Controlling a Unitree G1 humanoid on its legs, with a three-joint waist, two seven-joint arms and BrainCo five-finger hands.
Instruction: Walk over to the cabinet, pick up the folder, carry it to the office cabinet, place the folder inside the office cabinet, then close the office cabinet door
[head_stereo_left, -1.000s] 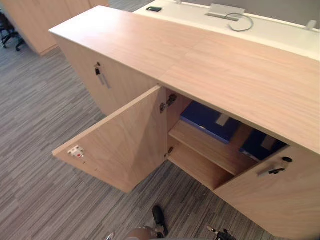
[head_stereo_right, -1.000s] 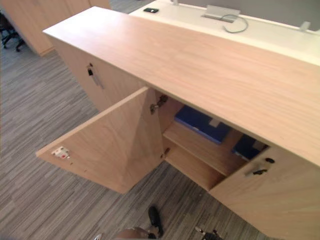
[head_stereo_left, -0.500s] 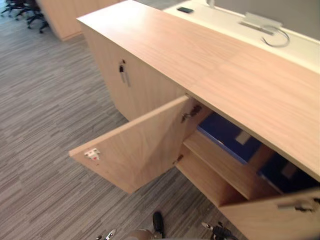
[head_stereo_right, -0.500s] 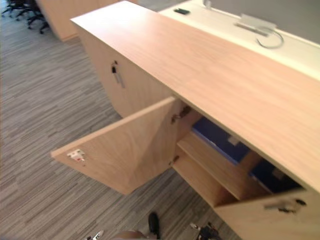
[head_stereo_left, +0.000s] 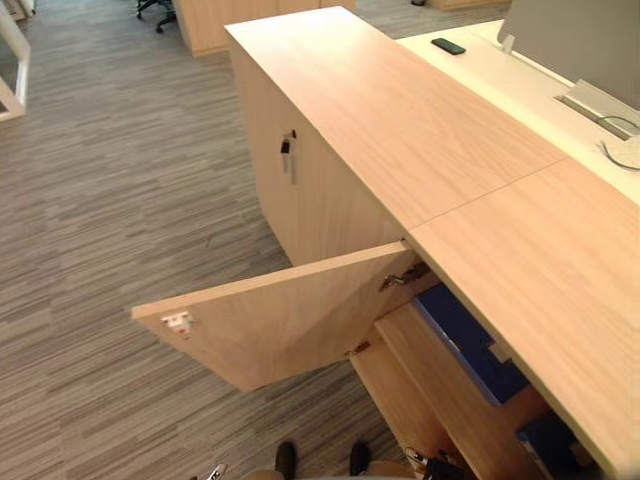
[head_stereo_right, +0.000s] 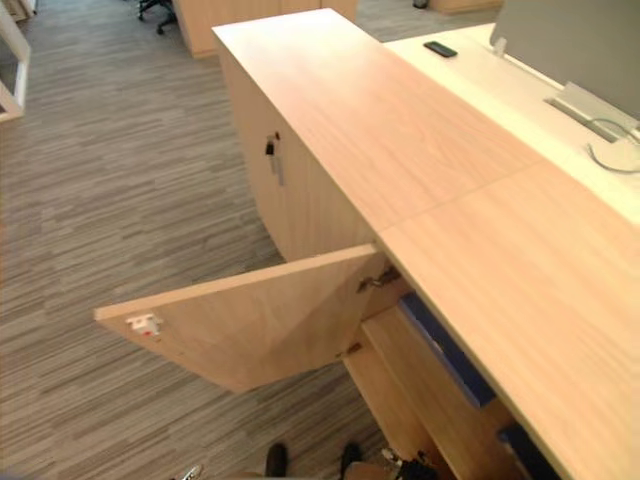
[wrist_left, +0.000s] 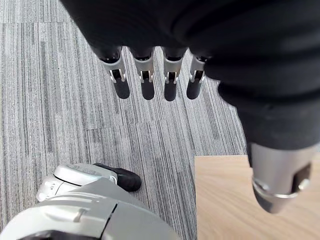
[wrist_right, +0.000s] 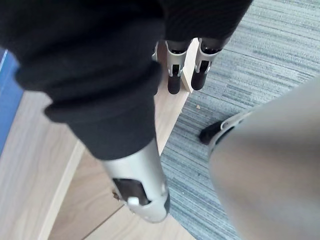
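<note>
1. Folder (head_stereo_left: 462, 338), blue, lies flat on the shelf (head_stereo_left: 430, 380) inside the cabinet (head_stereo_left: 400, 130), at 4 o'clock.
2. Door (head_stereo_left: 290, 315) stands wide open at 7 o'clock.
3. Left hand (wrist_left: 147, 82): fingers straight and apart, empty, over carpet (wrist_left: 60, 100).
4. Right hand (wrist_right: 174, 80): fingers straight, empty, beside the shelf edge.

The office cabinet (head_stereo_left: 400, 130) has its door (head_stereo_left: 280, 315) open, a blue folder (head_stereo_left: 462, 338) inside.
</note>
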